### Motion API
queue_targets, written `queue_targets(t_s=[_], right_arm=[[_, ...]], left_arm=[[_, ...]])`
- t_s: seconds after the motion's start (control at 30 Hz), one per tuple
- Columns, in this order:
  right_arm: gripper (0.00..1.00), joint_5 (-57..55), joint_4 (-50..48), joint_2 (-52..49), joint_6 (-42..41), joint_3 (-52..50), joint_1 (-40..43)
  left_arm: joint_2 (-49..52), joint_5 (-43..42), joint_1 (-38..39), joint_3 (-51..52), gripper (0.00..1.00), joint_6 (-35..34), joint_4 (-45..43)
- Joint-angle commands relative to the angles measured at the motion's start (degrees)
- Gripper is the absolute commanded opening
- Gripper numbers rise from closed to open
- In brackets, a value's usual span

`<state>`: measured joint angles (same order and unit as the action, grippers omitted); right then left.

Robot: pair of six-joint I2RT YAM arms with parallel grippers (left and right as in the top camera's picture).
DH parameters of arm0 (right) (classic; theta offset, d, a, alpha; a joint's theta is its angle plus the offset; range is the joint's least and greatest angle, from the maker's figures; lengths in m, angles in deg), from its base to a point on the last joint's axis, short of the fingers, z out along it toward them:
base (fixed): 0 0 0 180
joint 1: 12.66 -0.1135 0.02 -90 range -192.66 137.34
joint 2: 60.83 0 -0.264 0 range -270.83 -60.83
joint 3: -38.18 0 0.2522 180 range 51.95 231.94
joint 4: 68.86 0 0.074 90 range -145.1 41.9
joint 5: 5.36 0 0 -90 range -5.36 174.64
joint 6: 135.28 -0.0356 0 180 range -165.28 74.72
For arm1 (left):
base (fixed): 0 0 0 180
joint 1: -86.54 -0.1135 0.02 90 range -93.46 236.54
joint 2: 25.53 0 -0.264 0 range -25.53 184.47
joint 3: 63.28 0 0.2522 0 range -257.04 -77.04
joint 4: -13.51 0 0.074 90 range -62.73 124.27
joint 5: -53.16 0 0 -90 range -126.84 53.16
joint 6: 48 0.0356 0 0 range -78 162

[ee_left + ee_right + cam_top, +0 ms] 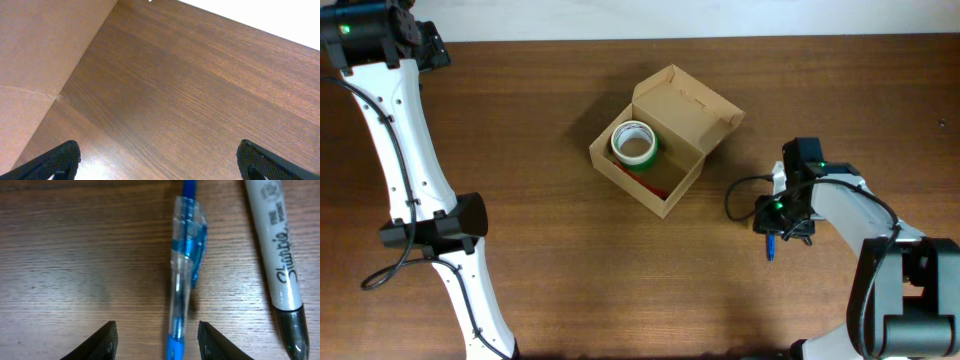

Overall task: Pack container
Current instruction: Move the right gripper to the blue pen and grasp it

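Observation:
The container (692,108) is a tan cardboard box in the middle of the table, with its flap lid standing open at the back. Inside it lies a tape roll (634,144) with a green edge, and something red shows beside the roll. My right gripper (776,234) hangs low over a blue and clear pen (185,265) on the table right of the box. Its fingers stand open on either side of the pen's tip end, and neither touches it. My left gripper (160,161) is wide open over bare wood at the far left corner.
A grey Sharpie marker (277,255) lies just right of the pen, roughly parallel to it. A tan panel (35,60) rises along the table's left side near my left gripper. The left arm (405,170) stretches down the table's left side.

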<state>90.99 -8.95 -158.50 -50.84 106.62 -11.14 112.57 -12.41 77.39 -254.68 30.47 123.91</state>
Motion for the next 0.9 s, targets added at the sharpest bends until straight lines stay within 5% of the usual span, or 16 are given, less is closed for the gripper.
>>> queue_targets(t_s=[0.0,0.17,0.23,0.33,0.5,0.87], right_arm=[[0.51,0.3,-1.0,1.0,-0.9,-0.6,1.2],[0.13,0.3,-2.1,0.5,-1.4,-0.6,1.2],[0.08,0.3,-2.8,0.5,-2.1,-0.6,1.2],[0.08,0.3,-3.4,0.5,-2.4,-0.6,1.2],[0.24,-1.0,-3.5,0.5,-2.4,-0.8,1.2],[0.25,-2.3,-6.9,-1.2,-4.0,-4.9,1.2]], left_arm=[[-1.6,0.2,-0.4,-0.5,1.0,0.5,0.0],[-1.6,0.2,-0.4,-0.5,1.0,0.5,0.0],[-1.6,0.2,-0.4,-0.5,1.0,0.5,0.0],[-1.6,0.2,-0.4,-0.5,1.0,0.5,0.0],[-1.6,0.2,-0.4,-0.5,1.0,0.5,0.0],[-1.6,0.2,-0.4,-0.5,1.0,0.5,0.0]])
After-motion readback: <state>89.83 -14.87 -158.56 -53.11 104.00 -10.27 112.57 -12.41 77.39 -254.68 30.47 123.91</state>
